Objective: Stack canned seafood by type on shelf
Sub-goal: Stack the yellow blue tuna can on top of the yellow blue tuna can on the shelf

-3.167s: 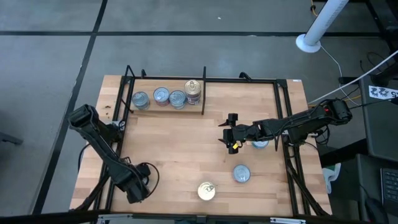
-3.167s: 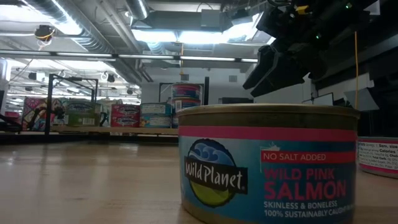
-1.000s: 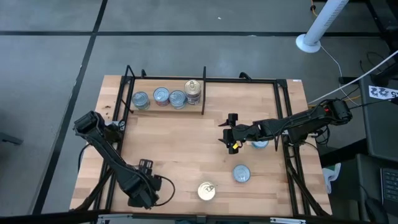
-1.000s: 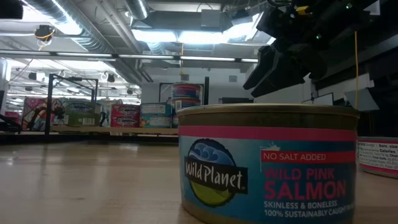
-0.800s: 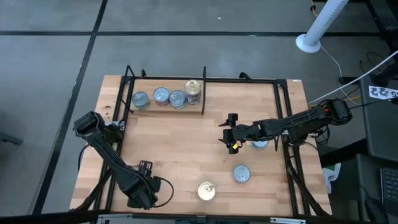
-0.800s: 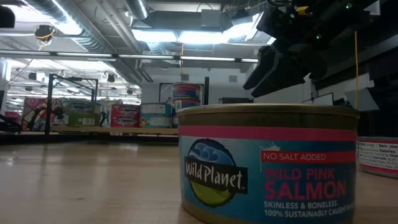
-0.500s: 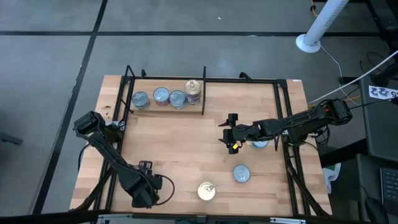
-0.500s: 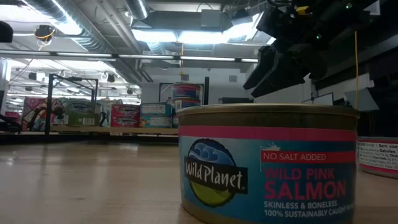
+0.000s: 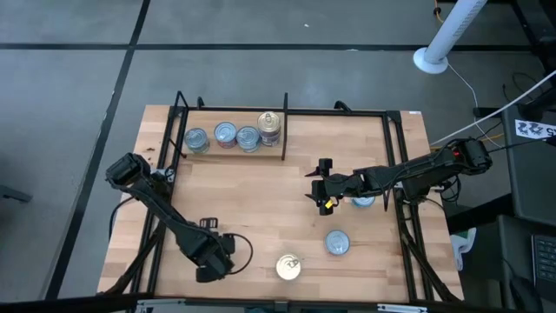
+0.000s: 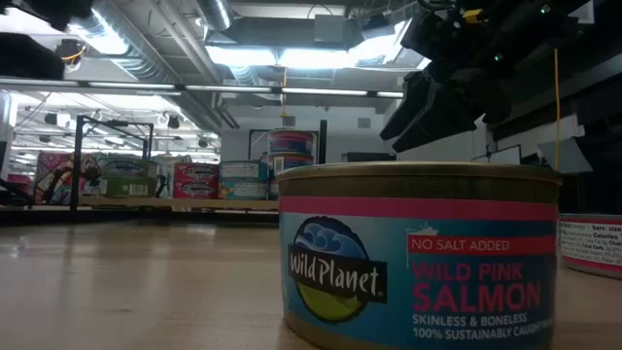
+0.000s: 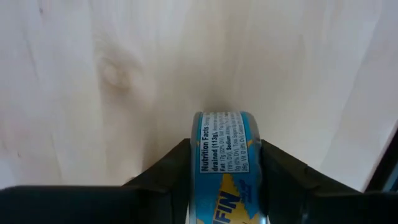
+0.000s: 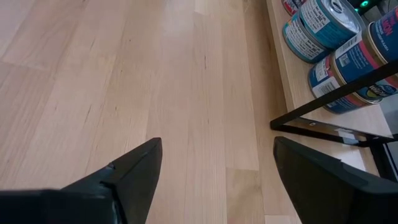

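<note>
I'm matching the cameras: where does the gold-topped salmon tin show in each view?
High: salmon tin at the board's bottom centre.
Low: right foreground, large.
Left wrist: not in it.
Right wrist: not in it.
Shared landmark: the three-tin stack by the divider.

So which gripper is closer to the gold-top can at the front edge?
Left. The left gripper, clamping a blue tin, sits just beside the gold-top can; the right gripper hovers open farther back, mid-board.

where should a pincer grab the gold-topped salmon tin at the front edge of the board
Grip the round gold-topped salmon tin across its curved side wall, coming straight down from above. It stands upright on the light wooden board, low and wide, with bare wood all round, so fingers can straddle its flat pull-tab lid.
</note>
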`<state>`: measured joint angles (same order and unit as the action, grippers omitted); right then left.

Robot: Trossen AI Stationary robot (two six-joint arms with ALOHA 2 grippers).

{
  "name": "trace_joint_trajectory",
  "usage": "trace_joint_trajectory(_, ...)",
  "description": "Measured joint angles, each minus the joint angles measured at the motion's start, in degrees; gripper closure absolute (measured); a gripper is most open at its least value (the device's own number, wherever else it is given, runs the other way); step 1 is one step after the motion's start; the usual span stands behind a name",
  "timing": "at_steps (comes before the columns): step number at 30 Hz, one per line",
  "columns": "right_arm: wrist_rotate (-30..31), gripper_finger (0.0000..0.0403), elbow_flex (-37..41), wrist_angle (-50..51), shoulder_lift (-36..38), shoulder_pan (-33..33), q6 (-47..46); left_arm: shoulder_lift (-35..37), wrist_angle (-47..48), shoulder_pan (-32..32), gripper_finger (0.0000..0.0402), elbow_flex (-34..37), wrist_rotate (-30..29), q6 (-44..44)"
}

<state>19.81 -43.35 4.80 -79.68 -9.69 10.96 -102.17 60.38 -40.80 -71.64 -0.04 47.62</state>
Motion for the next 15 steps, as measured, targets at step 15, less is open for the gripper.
trace_joint_trajectory(15,0.0,0.0095,0.0,-0.2,0.0,0.0,0.0,0.0,0.3,11.2,0.0251,0.0,-6.7,-0.8)
